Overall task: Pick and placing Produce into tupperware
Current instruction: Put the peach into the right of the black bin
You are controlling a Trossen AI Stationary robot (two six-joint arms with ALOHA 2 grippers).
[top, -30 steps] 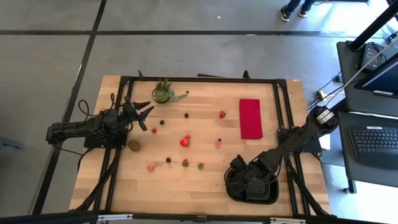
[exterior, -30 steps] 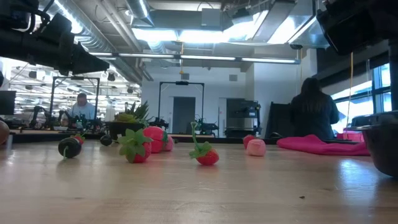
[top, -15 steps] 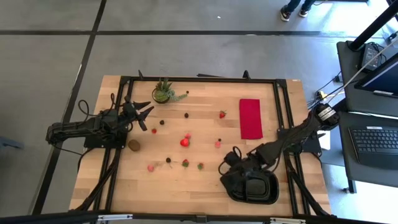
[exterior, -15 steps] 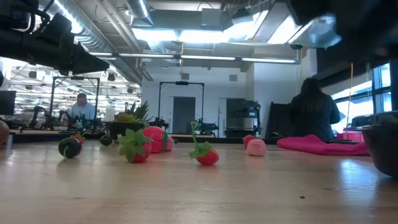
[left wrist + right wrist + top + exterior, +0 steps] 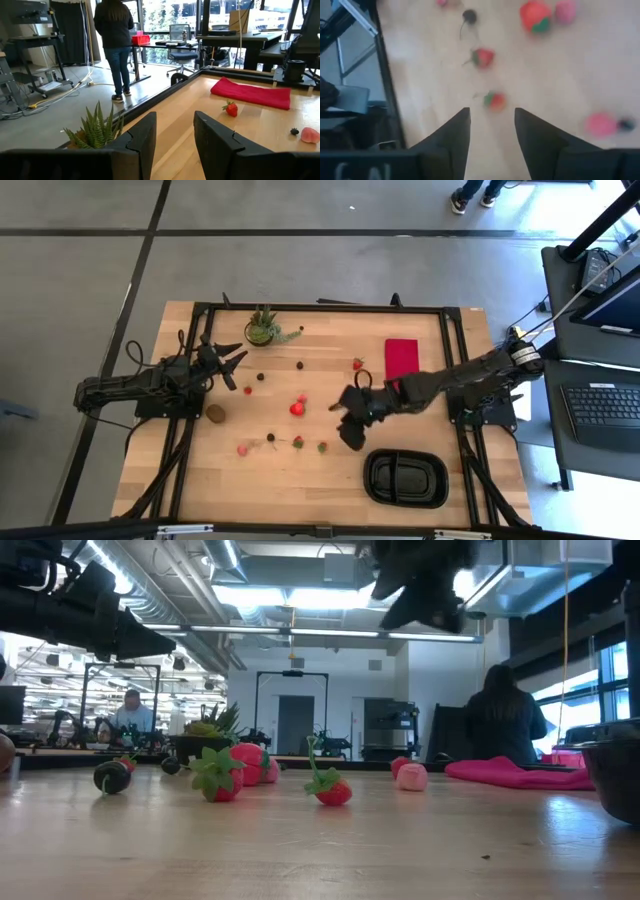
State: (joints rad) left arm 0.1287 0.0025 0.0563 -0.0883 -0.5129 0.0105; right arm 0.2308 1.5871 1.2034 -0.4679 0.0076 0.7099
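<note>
The black two-compartment tupperware (image 5: 405,478) sits by the near edge of the wooden table (image 5: 200,480), toward its right corner, with nothing visible inside it. Just beyond it, the right end effector (image 5: 349,423) hangs above the table's middle with its fingers spread and nothing between them, pointing down at a red, green-topped strawberry piece (image 5: 493,100). Scattered across the middle of the table is the rest of the produce: a large red strawberry (image 5: 297,408), a pink piece (image 5: 242,449), a dark berry (image 5: 270,437) and, toward the left edge, a brown kiwi-like oval (image 5: 215,414). The left end effector (image 5: 228,367) rests raised over the left side of the table, its fingers likewise apart and holding nothing. Farther back lie another strawberry (image 5: 357,364) and a flat red cloth (image 5: 402,370) toward the far right, with a potted green plant (image 5: 263,327) at the far edge.
</note>
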